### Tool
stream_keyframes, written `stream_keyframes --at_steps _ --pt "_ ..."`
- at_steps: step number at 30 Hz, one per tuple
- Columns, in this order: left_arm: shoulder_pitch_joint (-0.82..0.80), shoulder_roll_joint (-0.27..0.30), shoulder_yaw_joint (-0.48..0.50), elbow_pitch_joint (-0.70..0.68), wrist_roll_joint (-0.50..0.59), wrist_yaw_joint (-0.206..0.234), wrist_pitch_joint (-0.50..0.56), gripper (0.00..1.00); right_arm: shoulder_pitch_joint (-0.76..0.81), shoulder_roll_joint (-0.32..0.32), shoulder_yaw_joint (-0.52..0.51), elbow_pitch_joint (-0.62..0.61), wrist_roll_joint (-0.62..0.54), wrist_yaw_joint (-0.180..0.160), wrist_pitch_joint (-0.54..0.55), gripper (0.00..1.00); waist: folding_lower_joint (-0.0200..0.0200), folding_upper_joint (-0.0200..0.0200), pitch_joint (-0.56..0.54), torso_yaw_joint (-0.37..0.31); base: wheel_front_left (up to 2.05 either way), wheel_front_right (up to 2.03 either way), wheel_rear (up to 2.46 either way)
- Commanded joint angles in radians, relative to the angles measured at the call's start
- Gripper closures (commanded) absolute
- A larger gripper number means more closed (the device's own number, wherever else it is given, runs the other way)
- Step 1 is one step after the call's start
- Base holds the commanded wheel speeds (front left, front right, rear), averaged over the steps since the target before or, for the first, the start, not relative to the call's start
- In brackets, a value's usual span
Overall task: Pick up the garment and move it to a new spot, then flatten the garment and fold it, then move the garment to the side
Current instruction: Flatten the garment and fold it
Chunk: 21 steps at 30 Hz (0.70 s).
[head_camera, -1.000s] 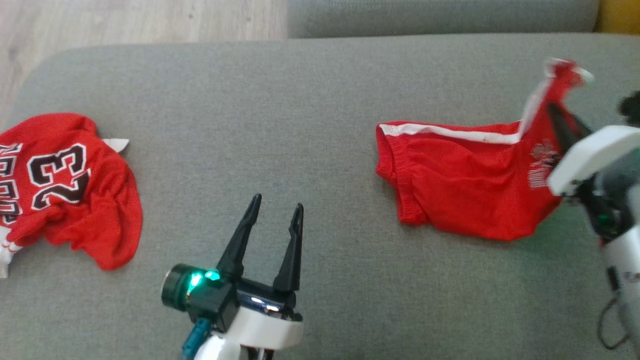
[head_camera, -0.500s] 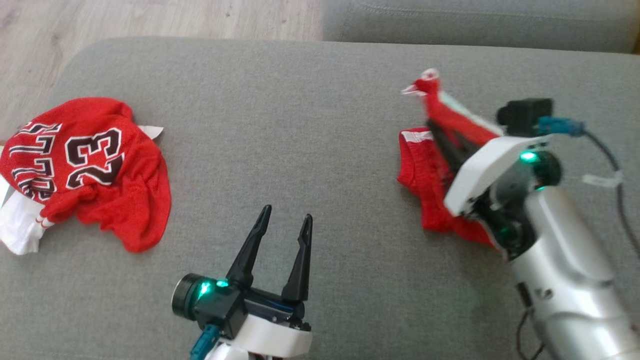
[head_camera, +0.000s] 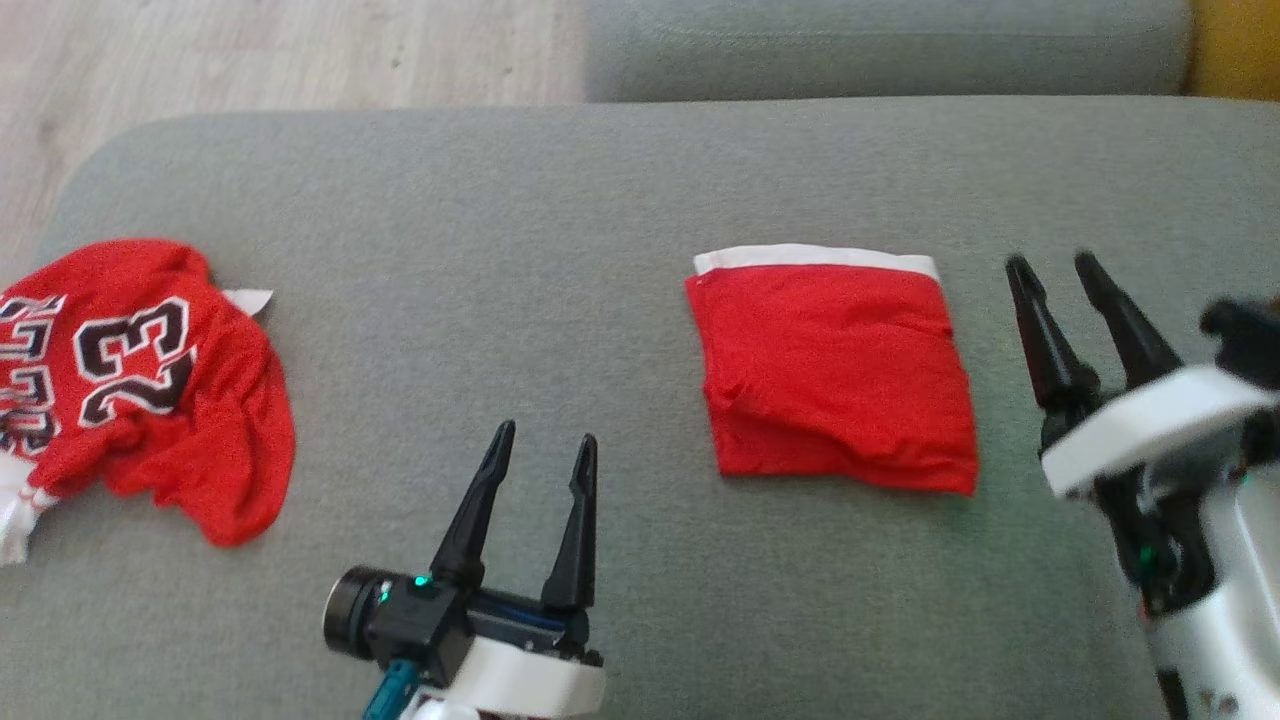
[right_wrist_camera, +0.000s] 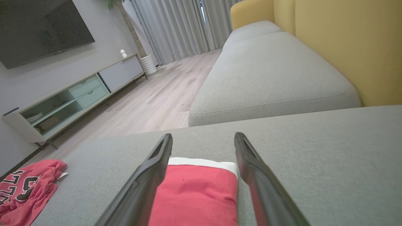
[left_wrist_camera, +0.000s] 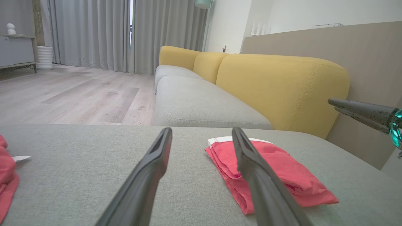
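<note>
Folded red garment [head_camera: 835, 375] lies flat on the grey seat cushion [head_camera: 600, 180], right of centre in the head view, roughly a rectangle. A white band runs along its far edge, the left and near edges show stacked layers, and the near-right corner pokes out slightly. Right gripper [head_camera: 1052, 262] is just beside the garment's right edge with a strip of bare grey between them, fingers spread and off the cloth. In the right wrist view the white band crosses the gap between the right gripper's [right_wrist_camera: 203, 135] fingers. Left gripper [head_camera: 547, 435] is near the cushion's front, fingers apart and closed on nothing, well left of the garment's near-left corner. In the left wrist view the garment [left_wrist_camera: 276, 171] sits behind the right-hand finger. A crumpled red jersey [head_camera: 140, 390] numbered 23 lies at the cushion's left end, close to that edge. There is a wide bare stretch between jersey and garment, and more bare cushion beyond the white band up to the far edge. The far-left corner is rounded, with wood floor [head_camera: 250, 50] beyond. A second grey cushion [head_camera: 880, 45] abuts the far edge on the right, with a yellow backrest [left_wrist_camera: 282, 84] behind.
</note>
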<state>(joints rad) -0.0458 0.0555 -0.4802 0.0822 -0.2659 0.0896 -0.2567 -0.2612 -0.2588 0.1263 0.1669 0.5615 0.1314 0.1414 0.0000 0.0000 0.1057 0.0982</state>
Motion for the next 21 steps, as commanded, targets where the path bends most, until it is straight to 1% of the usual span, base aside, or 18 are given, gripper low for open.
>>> stream_keyframes --at_steps 1,5,8,13,15,18,21 --pt "-0.006 -0.005 0.040 -0.036 0.000 0.007 -0.005 0.00 0.008 -0.009 0.011 -0.046 -0.009 -0.001 -0.030 0.00 0.0000 0.0000 -0.019 -0.022 0.00 0.00 0.00" --pt "0.018 -0.005 0.065 -0.034 0.015 0.013 -0.005 0.00 0.083 -0.025 0.040 -0.064 -0.061 -0.001 -0.134 0.00 0.0000 0.0000 -0.040 -0.054 0.00 0.00 0.00" --pt "0.042 -0.005 0.086 -0.035 0.035 0.029 -0.005 0.00 0.134 -0.018 0.068 -0.052 -0.108 -0.001 -0.214 0.00 0.0000 0.0000 -0.058 -0.067 0.00 0.00 0.00" --pt "0.098 -0.005 0.098 -0.051 0.055 0.053 -0.005 0.00 0.223 0.028 0.060 -0.003 -0.214 -0.001 -0.359 0.00 0.0000 0.0000 -0.102 -0.065 0.00 0.00 0.00" --pt "0.124 -0.005 0.103 -0.062 0.064 0.059 -0.005 0.00 0.256 0.054 0.042 0.009 -0.268 -0.001 -0.387 0.00 0.0000 0.0000 -0.115 -0.064 0.00 0.00 0.00" --pt "0.160 -0.005 0.111 -0.078 0.089 0.065 -0.005 0.00 0.302 0.098 0.008 0.000 -0.341 -0.001 -0.401 0.00 0.0000 0.0000 -0.135 -0.062 0.00 0.00 0.00" --pt "0.195 -0.005 0.124 -0.094 0.106 0.063 -0.005 0.00 0.349 0.114 -0.006 -0.057 -0.426 -0.001 -0.403 0.00 0.0000 0.0000 -0.152 -0.059 0.00 0.00 0.00"
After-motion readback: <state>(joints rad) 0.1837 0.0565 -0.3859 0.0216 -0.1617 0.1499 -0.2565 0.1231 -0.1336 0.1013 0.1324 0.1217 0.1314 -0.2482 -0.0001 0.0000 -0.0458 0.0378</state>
